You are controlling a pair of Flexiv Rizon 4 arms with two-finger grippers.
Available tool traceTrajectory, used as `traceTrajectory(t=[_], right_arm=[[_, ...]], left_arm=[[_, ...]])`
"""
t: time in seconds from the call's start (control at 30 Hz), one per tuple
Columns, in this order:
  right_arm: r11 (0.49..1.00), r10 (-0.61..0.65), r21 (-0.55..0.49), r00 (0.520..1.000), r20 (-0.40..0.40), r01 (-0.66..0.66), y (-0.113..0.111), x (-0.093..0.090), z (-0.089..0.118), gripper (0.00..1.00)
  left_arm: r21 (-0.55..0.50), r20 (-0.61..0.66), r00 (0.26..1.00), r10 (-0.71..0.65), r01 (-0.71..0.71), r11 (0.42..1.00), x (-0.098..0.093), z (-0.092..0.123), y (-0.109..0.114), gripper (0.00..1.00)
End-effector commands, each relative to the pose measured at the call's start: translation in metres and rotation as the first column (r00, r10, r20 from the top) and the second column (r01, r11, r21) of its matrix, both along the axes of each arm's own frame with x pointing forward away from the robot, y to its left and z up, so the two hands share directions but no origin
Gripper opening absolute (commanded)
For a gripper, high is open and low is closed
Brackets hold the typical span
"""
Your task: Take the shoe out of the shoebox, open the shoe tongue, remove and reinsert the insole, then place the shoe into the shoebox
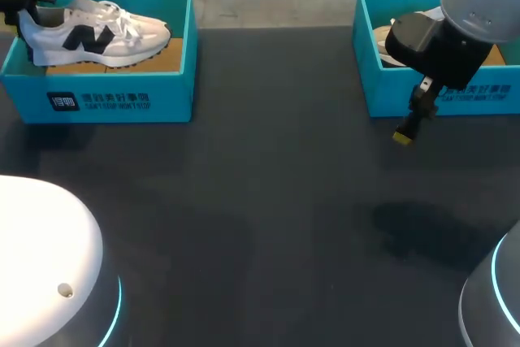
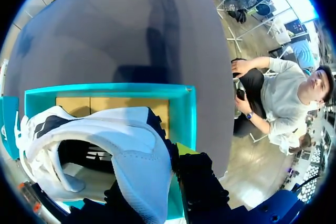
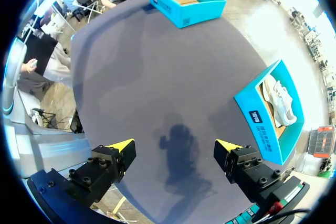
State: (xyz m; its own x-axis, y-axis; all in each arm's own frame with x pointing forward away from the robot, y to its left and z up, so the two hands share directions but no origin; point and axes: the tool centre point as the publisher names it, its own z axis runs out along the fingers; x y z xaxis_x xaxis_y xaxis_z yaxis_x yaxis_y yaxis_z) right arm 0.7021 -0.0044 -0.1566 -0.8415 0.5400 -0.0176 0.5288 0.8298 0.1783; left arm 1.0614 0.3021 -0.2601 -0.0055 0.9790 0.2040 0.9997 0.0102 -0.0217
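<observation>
A white shoe [image 1: 97, 34] with a black side mark is held over the teal shoebox [image 1: 114, 99] at the table's far left, toe toward the middle. My left gripper [image 1: 23, 7] is at the shoe's heel. In the left wrist view the heel collar of the shoe [image 2: 131, 150] lies between the fingers, and the left gripper [image 2: 157, 179] is shut on it; only one yellow tip shows. My right gripper [image 1: 406, 129] hangs open above the table in front of the other box. In its own view the right gripper [image 3: 173, 145] holds nothing.
A second teal shoebox [image 1: 439, 99] stands at the far right with another white shoe [image 3: 282, 102] inside, partly hidden by my right arm in the head view. Dark tabletop [image 1: 260, 201] stretches between the two boxes.
</observation>
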Motion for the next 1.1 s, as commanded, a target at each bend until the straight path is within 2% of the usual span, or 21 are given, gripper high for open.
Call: traceTrajectory(t=[0.03,0.63,1.1], right_arm=[[1.000,-0.001,-0.002,1.000,-0.005,0.001,0.001,0.002,0.000,1.00],[1.000,-0.001,-0.002,1.000,-0.005,0.001,0.001,0.002,0.000,1.00],[1.000,-0.001,-0.002,1.000,-0.005,0.001,0.001,0.002,0.000,1.00]], left_arm=[[-0.005,-0.011,1.000,-0.005,0.005,1.000,0.008,-0.011,0.001,0.00],[0.010,-0.034,0.999,-0.040,0.040,0.999,0.009,-0.050,0.004,0.00],[-0.005,-0.055,0.997,-0.062,0.062,0.998,0.005,-0.071,-0.002,0.00]])
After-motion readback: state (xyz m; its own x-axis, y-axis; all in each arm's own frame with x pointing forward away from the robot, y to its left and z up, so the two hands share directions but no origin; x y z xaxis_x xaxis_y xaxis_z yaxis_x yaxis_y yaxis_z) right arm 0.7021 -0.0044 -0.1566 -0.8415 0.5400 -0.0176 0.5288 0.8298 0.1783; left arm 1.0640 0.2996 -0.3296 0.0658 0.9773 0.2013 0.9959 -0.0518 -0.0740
